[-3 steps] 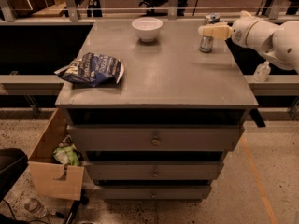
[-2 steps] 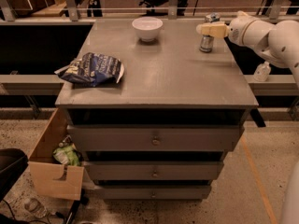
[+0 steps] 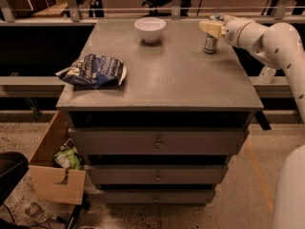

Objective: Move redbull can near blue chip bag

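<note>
The redbull can (image 3: 209,43) stands upright at the back right of the grey cabinet top (image 3: 176,75). My gripper (image 3: 213,26) reaches in from the right at the can's upper part, with its pale tip in front of the can's top. The can's base rests on the cabinet top. The blue chip bag (image 3: 93,71) lies crumpled at the left edge of the top, far from the can.
A white bowl (image 3: 150,29) stands at the back middle of the top. The cabinet has drawers (image 3: 157,141) below. An open cardboard box (image 3: 55,168) sits on the floor at the left. A rail (image 3: 143,11) runs behind the cabinet.
My gripper has moved a little to the left, onto the can's upper part. The can, the bag and the bowl have not moved.
</note>
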`<state>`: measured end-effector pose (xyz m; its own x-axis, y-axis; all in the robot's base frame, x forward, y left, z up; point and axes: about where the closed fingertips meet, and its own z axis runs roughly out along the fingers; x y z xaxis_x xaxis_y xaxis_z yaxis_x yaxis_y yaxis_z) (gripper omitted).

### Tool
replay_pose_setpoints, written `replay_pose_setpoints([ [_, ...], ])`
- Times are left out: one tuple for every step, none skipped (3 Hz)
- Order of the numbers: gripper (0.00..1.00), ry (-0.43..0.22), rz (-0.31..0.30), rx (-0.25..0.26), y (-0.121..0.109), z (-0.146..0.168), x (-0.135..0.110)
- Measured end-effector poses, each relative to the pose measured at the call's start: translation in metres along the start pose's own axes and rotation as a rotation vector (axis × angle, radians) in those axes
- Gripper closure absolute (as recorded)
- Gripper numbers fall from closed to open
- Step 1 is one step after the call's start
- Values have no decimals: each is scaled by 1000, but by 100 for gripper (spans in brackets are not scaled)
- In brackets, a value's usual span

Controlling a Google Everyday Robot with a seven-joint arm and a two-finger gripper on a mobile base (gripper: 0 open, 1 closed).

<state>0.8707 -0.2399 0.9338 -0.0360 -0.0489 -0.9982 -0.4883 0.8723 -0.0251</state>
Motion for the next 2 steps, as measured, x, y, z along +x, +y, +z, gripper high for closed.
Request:
replay_pose_setpoints([
  [65,1,1,-4,3,3,1],
  [88,1,2,-8,5,5,2],
])
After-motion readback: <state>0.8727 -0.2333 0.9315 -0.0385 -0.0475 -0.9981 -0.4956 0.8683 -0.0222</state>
